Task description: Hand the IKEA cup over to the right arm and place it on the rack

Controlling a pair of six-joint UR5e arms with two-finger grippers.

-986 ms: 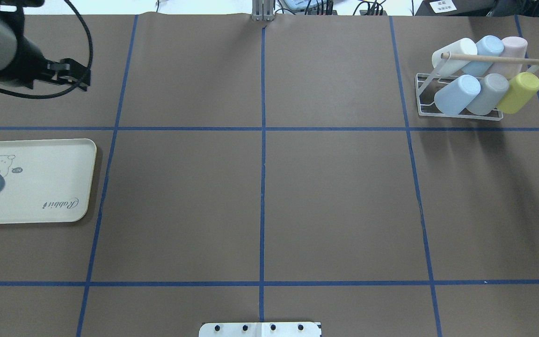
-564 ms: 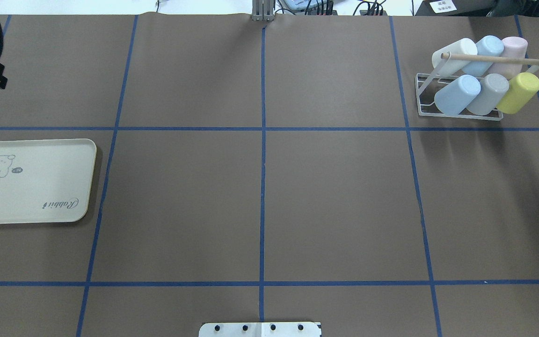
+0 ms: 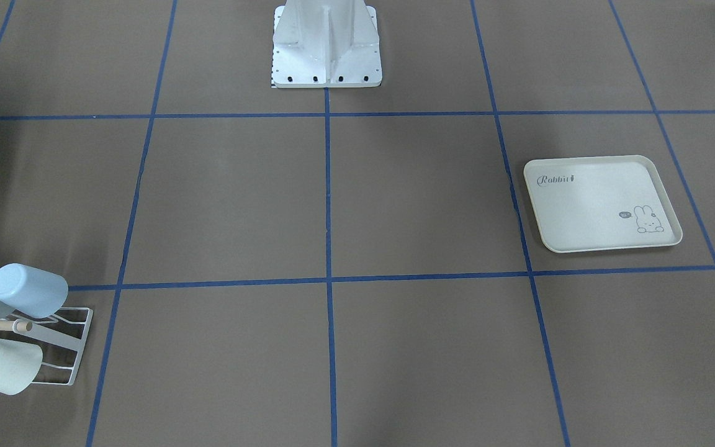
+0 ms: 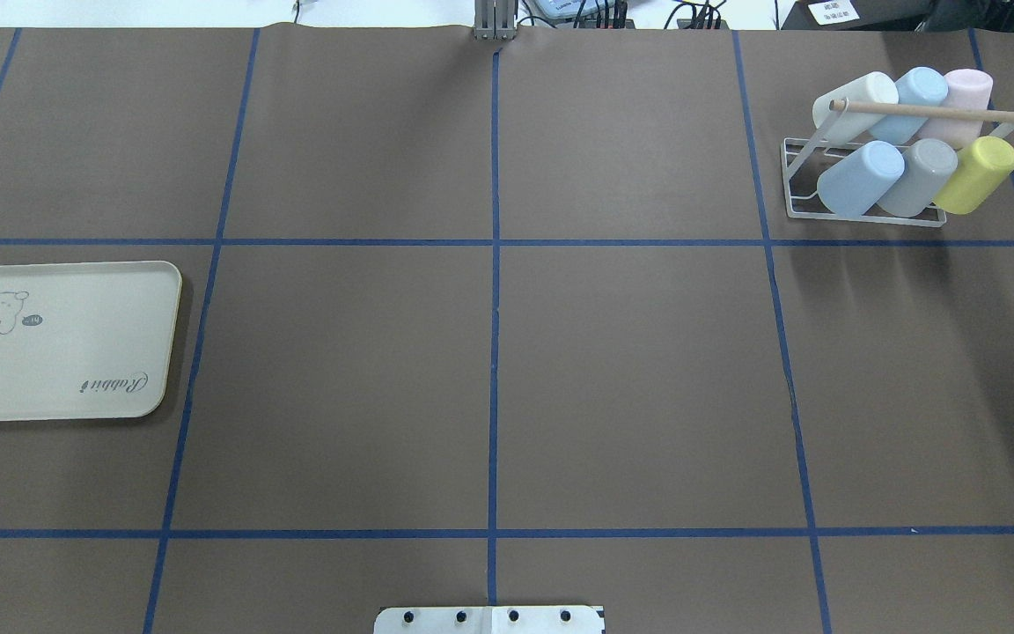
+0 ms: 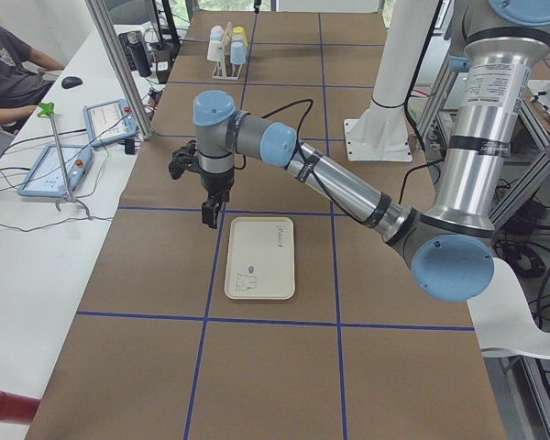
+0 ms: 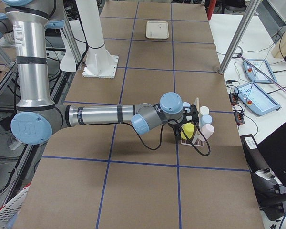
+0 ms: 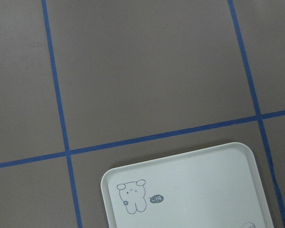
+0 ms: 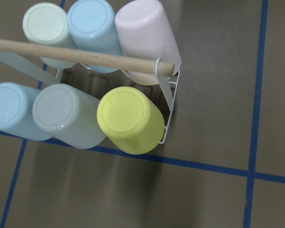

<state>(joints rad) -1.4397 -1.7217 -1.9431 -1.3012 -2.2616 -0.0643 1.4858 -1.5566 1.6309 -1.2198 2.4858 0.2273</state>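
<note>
Overhead: shows the rack [image 4: 811, 151] at upper right of the desk [image 4: 630, 379]. Carries six cups [image 4: 859, 176] in two tilted rows, bottoms up. Puts the yellow cup [image 4: 978, 174] at the near row's right end, below the wooden rod [image 4: 921, 110], and the cream tray [image 4: 67, 352] at the left edge.

Front-facing: places rack at lower left, tray at right.

Left side: finds the left gripper [image 5: 208, 213] hanging by the tray's upper left corner. Spread or pressed together, cannot tell.

Right side: finds the right gripper [image 6: 178, 135] well above the desk near the yellow cup. Open, contact impossible to tell.

Right wrist: looks down on all six cup bottoms.
</note>
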